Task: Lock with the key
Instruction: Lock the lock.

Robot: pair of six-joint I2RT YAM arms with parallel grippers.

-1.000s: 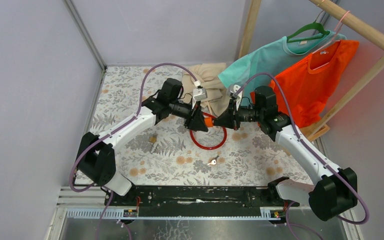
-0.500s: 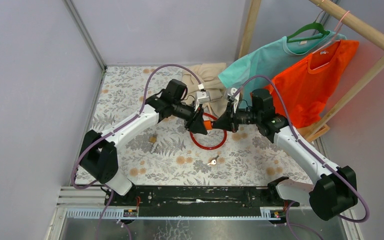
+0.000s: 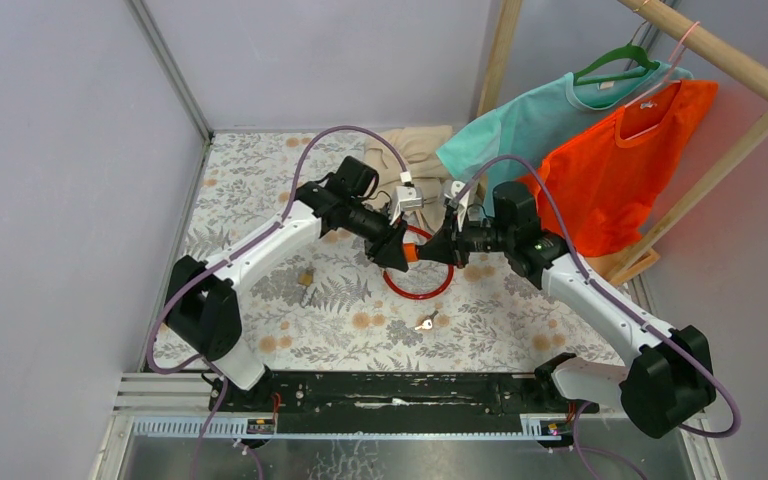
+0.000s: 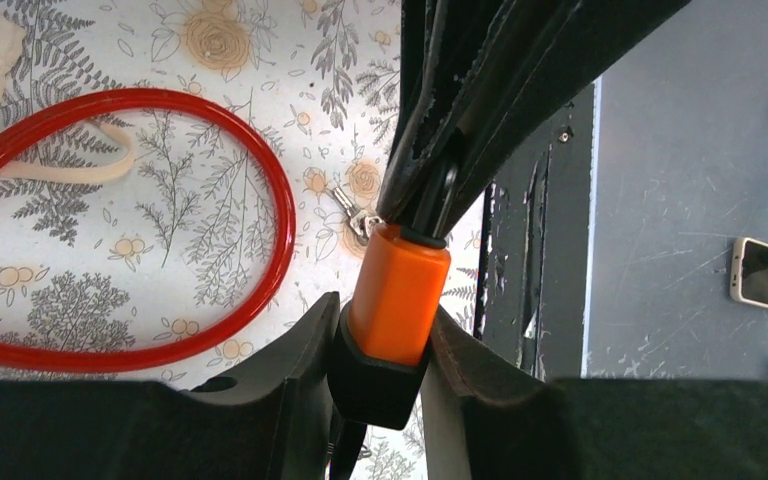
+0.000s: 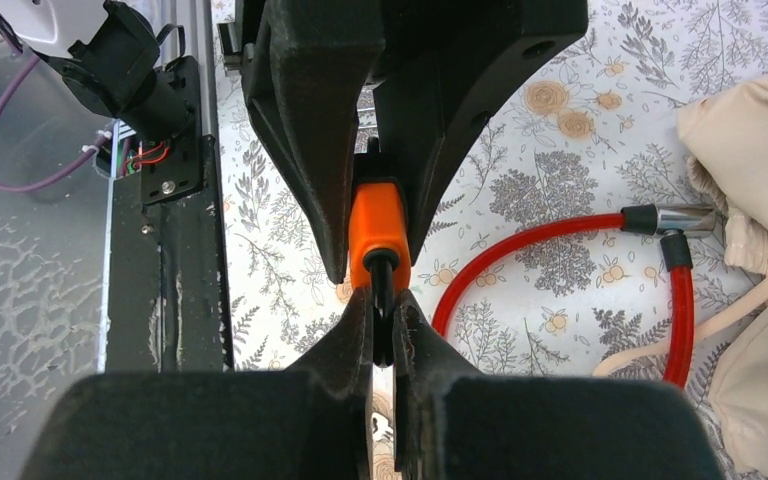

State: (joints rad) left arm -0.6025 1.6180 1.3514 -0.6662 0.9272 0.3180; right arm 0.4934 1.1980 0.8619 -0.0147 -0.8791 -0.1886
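The orange lock body (image 3: 415, 252) with a black end is held in the air between my two grippers. My left gripper (image 3: 401, 254) is shut on the lock body (image 4: 398, 295). My right gripper (image 3: 430, 250) is shut on the black key head (image 5: 382, 300), which sits at the end of the lock body (image 5: 377, 232). The red cable loop (image 3: 418, 283) lies on the floral table; it also shows in the left wrist view (image 4: 140, 225). Its two ends meet in a metal piece on the table by the beige cloth.
A spare silver key (image 3: 424, 323) lies on the table in front of the loop. A beige cloth (image 3: 415, 170) lies behind the grippers. Teal (image 3: 540, 115) and orange (image 3: 630, 160) shirts hang from a wooden rack at right. A black rail (image 3: 400, 390) runs along the near edge.
Both grippers with the lock have moved slightly lower, and the left wrist has turned a little. The loop and the spare key have stayed put.
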